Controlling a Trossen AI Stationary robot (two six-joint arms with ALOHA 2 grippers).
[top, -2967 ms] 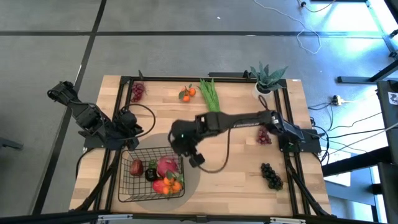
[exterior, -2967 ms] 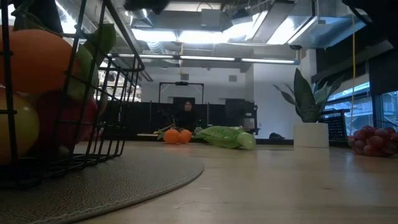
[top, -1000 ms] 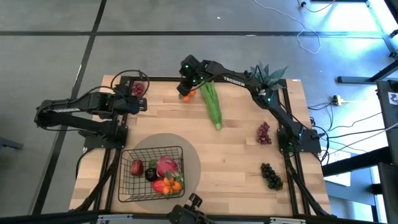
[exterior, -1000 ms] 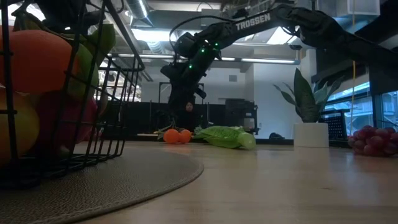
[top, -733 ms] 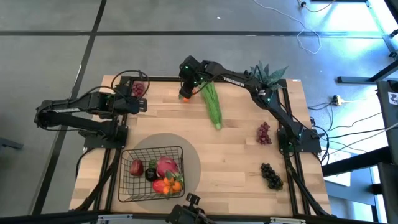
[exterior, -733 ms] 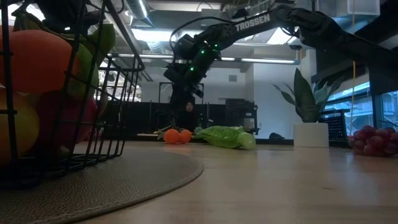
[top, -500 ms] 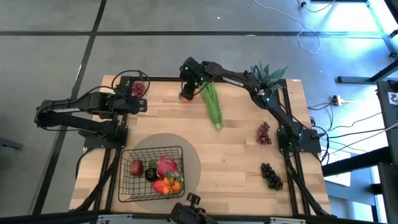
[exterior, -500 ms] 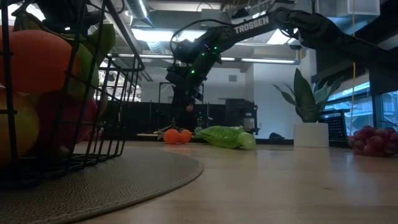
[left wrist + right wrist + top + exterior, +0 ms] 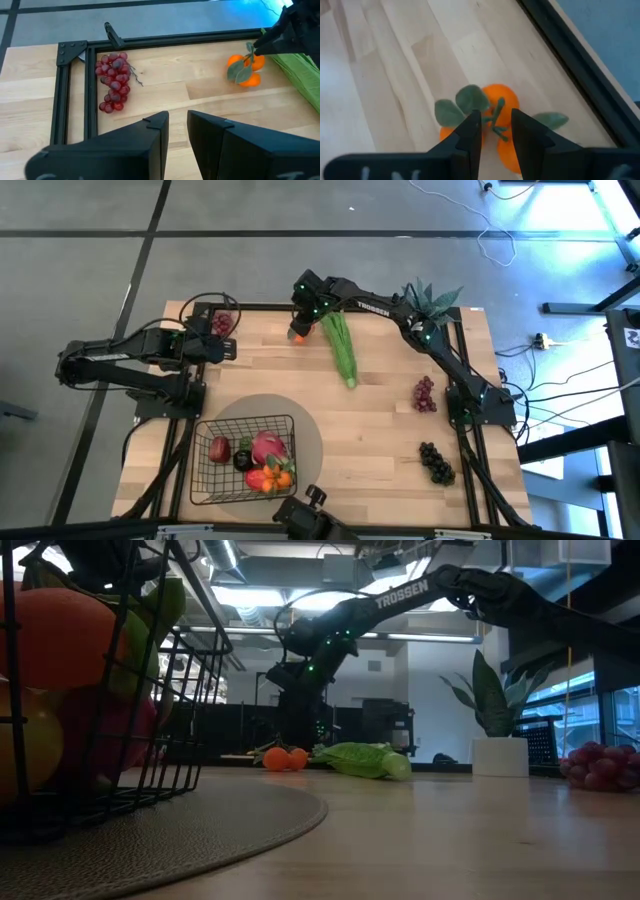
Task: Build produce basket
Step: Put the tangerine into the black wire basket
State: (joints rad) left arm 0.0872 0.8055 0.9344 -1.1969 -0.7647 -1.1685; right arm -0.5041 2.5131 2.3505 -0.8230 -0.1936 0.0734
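High view: long green bunch lengthwise front-to-back beside right end effector, fingers narrowly parted over tangerines.

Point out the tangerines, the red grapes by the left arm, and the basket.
tangerines [image 9: 246,70]: left wrist view, on the fruit.
red grapes [image 9: 114,80]: left wrist view, mid-bunch.
basket [image 9: 203,470]: high view, left wall.

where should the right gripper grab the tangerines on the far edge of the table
Probably by the green stem and leaves on top of the tangerines, coming straight down. The round fruits lie flat on the wood with the stem sticking up, and the right gripper sits over it, fingers slightly apart.
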